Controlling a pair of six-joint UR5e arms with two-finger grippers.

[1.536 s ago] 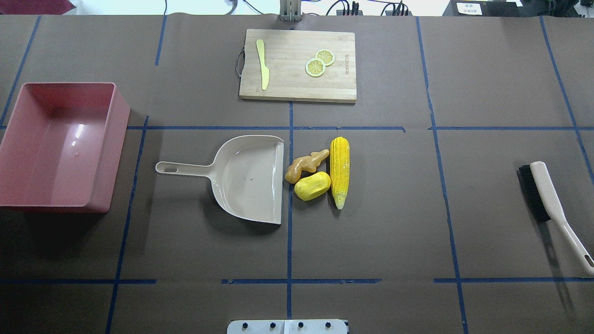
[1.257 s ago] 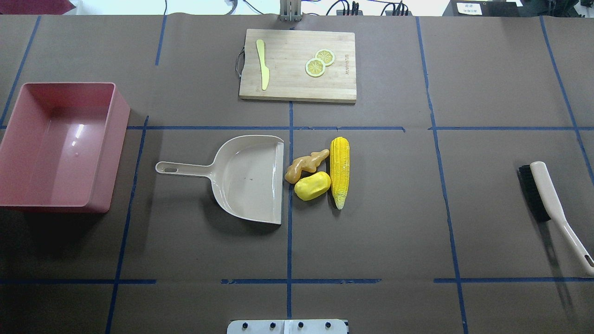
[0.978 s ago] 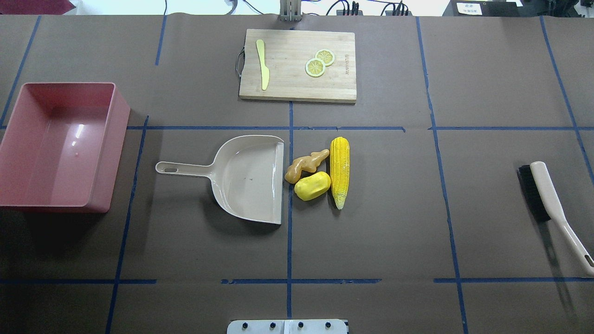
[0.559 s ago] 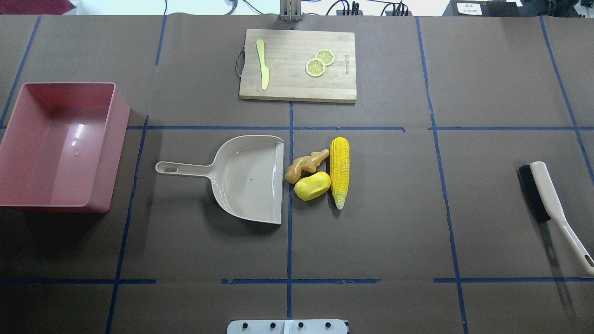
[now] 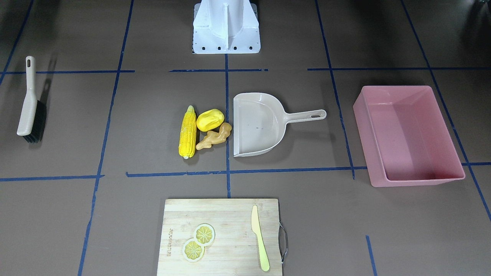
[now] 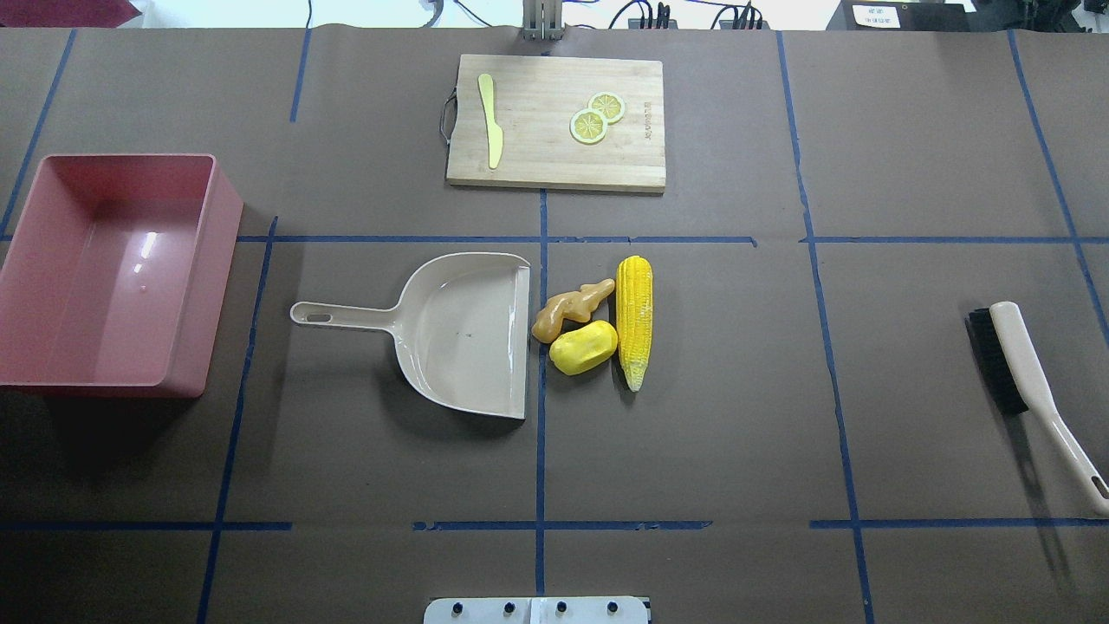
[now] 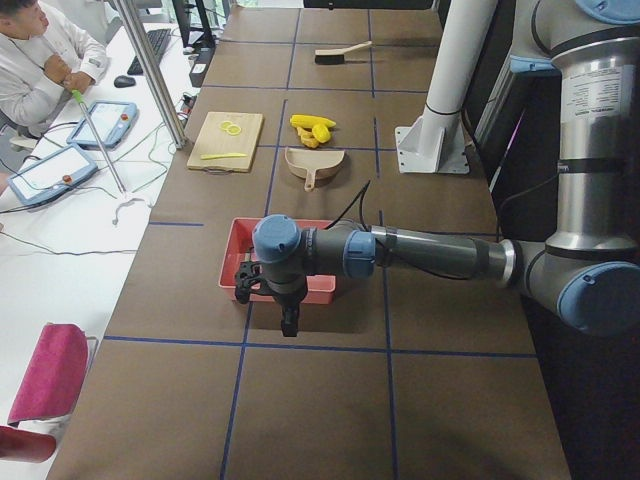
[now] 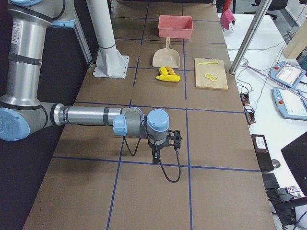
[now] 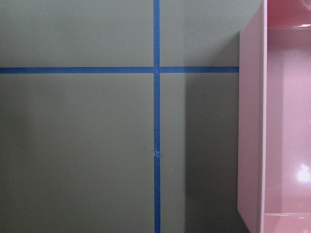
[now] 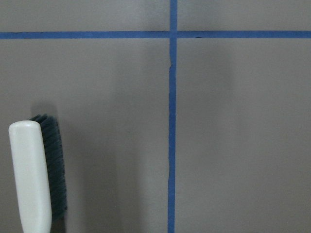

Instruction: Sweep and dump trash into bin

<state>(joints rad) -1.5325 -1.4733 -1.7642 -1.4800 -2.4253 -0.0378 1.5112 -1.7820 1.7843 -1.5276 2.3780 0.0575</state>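
Three trash pieces, one corn cob (image 6: 634,321), one yellow lump (image 6: 584,347) and one ginger root (image 6: 572,308), were found clustered just right of one dustpan (image 6: 468,338), well right of one pink bin (image 6: 221,286); the stamp on one board (image 6: 537,160) was unreadable, and how the left gripper (image 7: 289,322) and the right gripper (image 8: 156,157) were set could not be told.

My view of the cell: a paper-covered table with a white desk along its far side.

I see the table (image 6: 736,416) wrapped in matte brown paper and marked into rectangles by blue tape (image 6: 541,468). A white desk (image 7: 65,270) butts against its far edge, and a slanted metal pole (image 7: 155,75) rises where they meet. On the desk lie 2 blue-edged control pads (image 7: 104,122), a keyboard (image 7: 158,45), a mouse (image 7: 124,81) and loose cables. 1 person in a white coat (image 7: 40,60) sits there, arms folded. A pink cloth (image 7: 48,385) hangs off the desk's left end. Light falls evenly from above, so shadows on the paper are soft.
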